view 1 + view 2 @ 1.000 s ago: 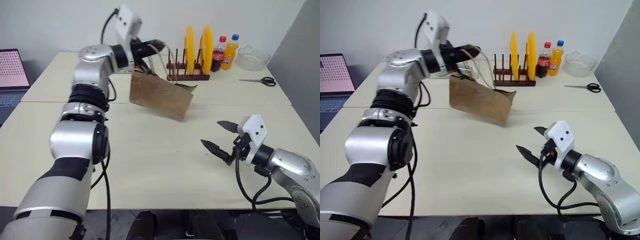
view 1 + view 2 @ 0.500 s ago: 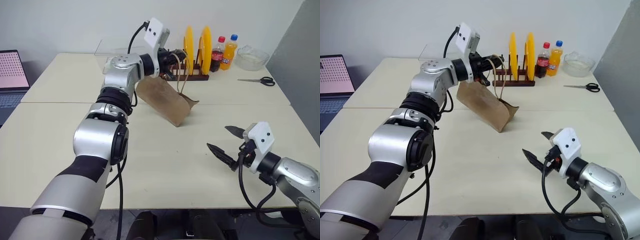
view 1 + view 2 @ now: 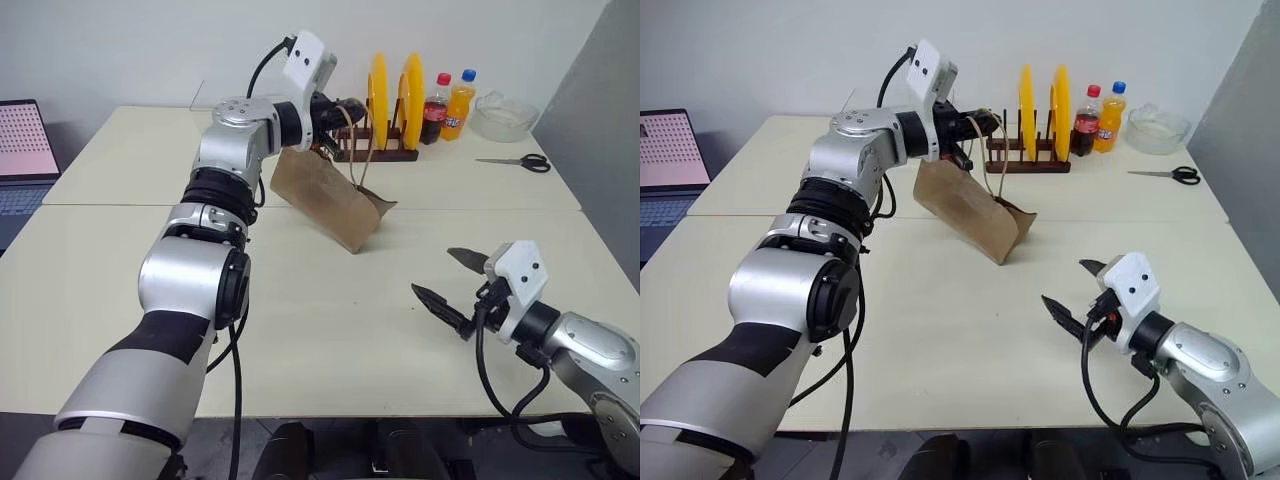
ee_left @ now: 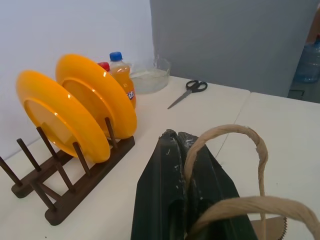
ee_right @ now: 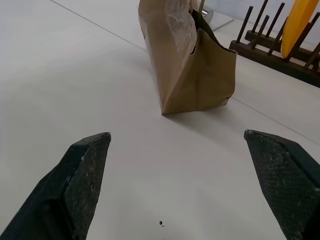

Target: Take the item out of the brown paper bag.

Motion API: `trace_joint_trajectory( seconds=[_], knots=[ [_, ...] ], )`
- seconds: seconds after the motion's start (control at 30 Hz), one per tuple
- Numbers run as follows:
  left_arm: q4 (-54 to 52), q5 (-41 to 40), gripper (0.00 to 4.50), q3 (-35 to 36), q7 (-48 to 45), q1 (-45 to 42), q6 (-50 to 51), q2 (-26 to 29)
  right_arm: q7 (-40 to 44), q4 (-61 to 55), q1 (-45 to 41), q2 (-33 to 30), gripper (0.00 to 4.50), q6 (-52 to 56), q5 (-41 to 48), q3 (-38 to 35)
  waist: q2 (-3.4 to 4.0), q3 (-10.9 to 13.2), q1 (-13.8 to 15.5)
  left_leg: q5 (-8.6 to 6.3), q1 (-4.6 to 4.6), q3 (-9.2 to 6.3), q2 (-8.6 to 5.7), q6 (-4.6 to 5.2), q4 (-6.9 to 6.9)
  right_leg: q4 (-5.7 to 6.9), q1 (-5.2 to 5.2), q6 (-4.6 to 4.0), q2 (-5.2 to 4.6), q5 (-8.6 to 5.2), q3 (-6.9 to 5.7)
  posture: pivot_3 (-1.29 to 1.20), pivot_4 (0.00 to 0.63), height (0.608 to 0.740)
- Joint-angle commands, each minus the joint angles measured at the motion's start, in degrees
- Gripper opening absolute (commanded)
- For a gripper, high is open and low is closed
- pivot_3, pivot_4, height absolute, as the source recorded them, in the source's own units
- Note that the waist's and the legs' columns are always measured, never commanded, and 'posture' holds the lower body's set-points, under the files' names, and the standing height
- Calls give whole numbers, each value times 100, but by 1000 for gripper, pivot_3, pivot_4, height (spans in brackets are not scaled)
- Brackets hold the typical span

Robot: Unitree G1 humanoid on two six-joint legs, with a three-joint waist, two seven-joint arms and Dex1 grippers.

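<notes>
The brown paper bag (image 3: pixel 330 200) leans steeply over the table's middle, its lower end resting on the tabletop. My left gripper (image 3: pixel 345 108) is shut on one tan loop handle (image 4: pixel 225 135) at the bag's upper edge, just in front of the plate rack. In the left wrist view the black fingers (image 4: pixel 170 195) are pressed together with the handle looped around them. My right gripper (image 3: pixel 432 271) hovers open and holds nothing near the table's front right, well short of the bag (image 5: pixel 195 65). The item is hidden.
A wooden plate rack (image 3: pixel 375 152) with two yellow plates (image 3: pixel 410 85) stands right behind the bag. A cola bottle (image 3: pixel 436 105), an orange-drink bottle (image 3: pixel 460 100), a glass bowl (image 3: pixel 503 115) and scissors (image 3: pixel 520 162) lie at the back right. A laptop (image 3: pixel 25 150) sits far left.
My left gripper has swung to the right toward the plate rack with the handle in it, and the bag now leans more steeply. The right gripper has stayed put.
</notes>
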Motion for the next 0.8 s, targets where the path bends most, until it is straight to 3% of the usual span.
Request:
trace_joint_trajectory(
  seconds=[0.03,0.43,0.8],
  knots=[
    [-623,-14,21,-70,-91,38,220,143,87,-43,-82,-85,4500,-191,-45,5,0,0,-3,0,0,0,0,0,0,1,0,0,0,0,1,0,150,740],
    [-2252,-74,21,-399,-414,656,1184,614,362,183,-219,-113,4500,-609,-217,254,1,0,-2,0,-1,-2,1,-1,12,10,-1,0,1,0,2,0,150,740],
    [-2862,-148,21,-399,-361,758,1801,742,380,407,-509,-16,4500,-695,-256,494,1,0,0,-1,-4,-1,-1,0,45,46,-3,4,-1,-3,5,0,150,740]
  ],
)
